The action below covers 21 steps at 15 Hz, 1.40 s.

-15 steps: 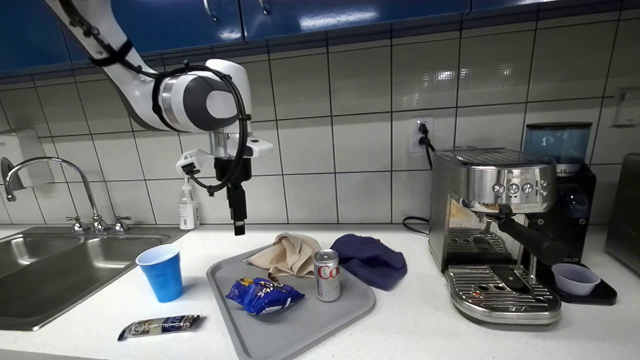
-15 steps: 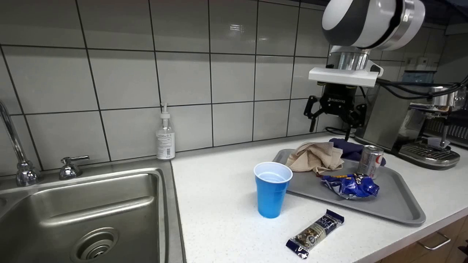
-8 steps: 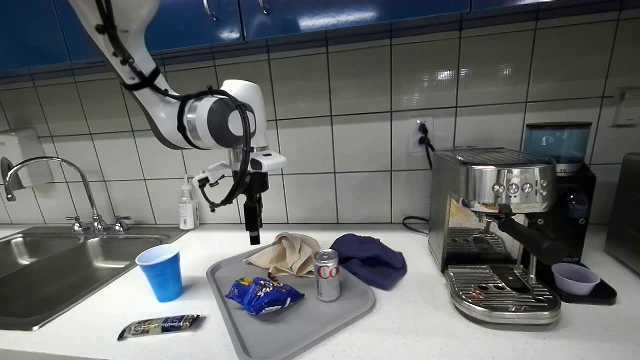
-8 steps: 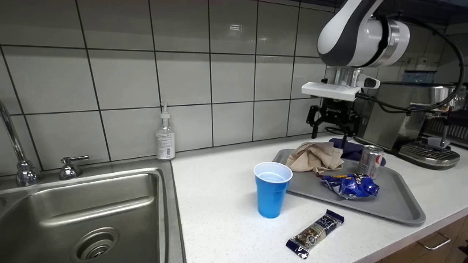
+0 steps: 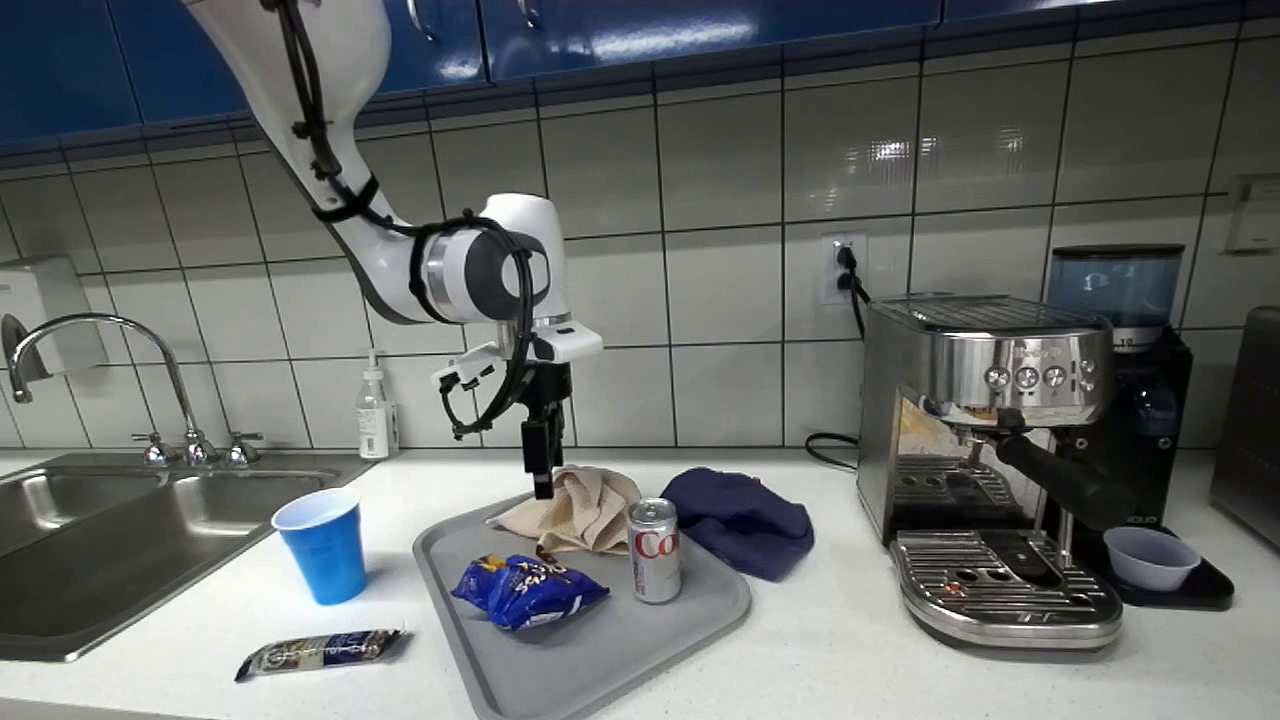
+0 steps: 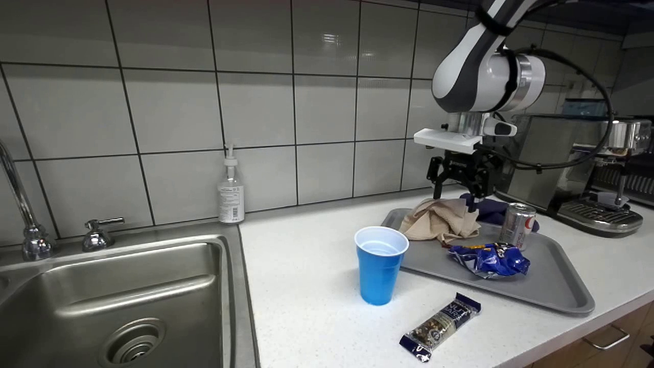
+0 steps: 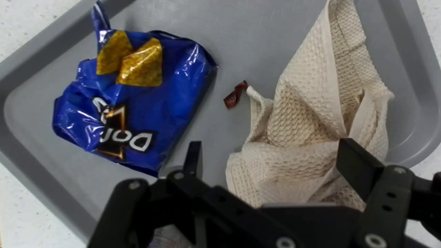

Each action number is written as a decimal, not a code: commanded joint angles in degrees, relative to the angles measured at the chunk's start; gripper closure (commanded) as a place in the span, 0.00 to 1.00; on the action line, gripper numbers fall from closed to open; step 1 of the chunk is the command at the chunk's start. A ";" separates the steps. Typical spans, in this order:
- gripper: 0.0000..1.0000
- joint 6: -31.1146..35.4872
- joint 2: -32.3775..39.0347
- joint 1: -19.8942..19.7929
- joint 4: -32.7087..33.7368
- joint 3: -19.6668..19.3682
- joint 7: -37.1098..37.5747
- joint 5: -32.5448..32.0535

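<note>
My gripper (image 5: 542, 488) hangs pointing down over the back of the grey tray (image 5: 620, 655), its fingers spread wide and holding nothing. Below it lies a crumpled beige cloth (image 7: 303, 113); in the wrist view the cloth fills most of the space between the fingertips (image 7: 193, 155). How much height separates them is hard to judge. A blue chip bag (image 7: 172, 100) rests on the tray beside the cloth, with a small red wrapper scrap (image 7: 235, 95) between the two. A silver soda can (image 5: 655, 555) stands upright on the tray in both exterior views.
A dark blue cloth (image 5: 745, 520) lies by the tray's back edge. Left of the tray are a blue cup (image 5: 325, 550) and a nut bar (image 6: 440, 327). A sink (image 6: 133, 306), a soap bottle (image 6: 231, 194) and an espresso machine (image 5: 990, 470) flank the area.
The arm has moved down and, in an exterior view, rightward, bringing the gripper from behind the tray to over the beige cloth. The fingers have stayed spread; the objects have not moved.
</note>
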 commanded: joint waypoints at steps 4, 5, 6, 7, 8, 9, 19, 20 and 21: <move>0.00 -0.90 7.85 1.98 8.38 -1.40 3.83 -0.14; 0.00 -0.90 8.69 2.15 9.28 -1.44 4.00 -0.11; 0.00 -0.82 9.44 2.32 10.14 -1.51 4.20 -0.10; 0.00 -1.13 9.75 2.28 10.82 -1.44 4.00 0.14; 0.00 -1.37 9.92 2.19 11.37 -1.34 3.76 0.40; 0.00 -1.53 9.77 1.97 11.71 -1.15 3.21 0.73; 0.00 -0.17 12.30 3.00 15.20 -2.66 4.80 -0.30; 0.00 -0.18 12.78 3.16 15.54 -2.82 4.95 -0.40; 0.00 -0.18 13.42 3.35 15.90 -2.97 5.17 -0.52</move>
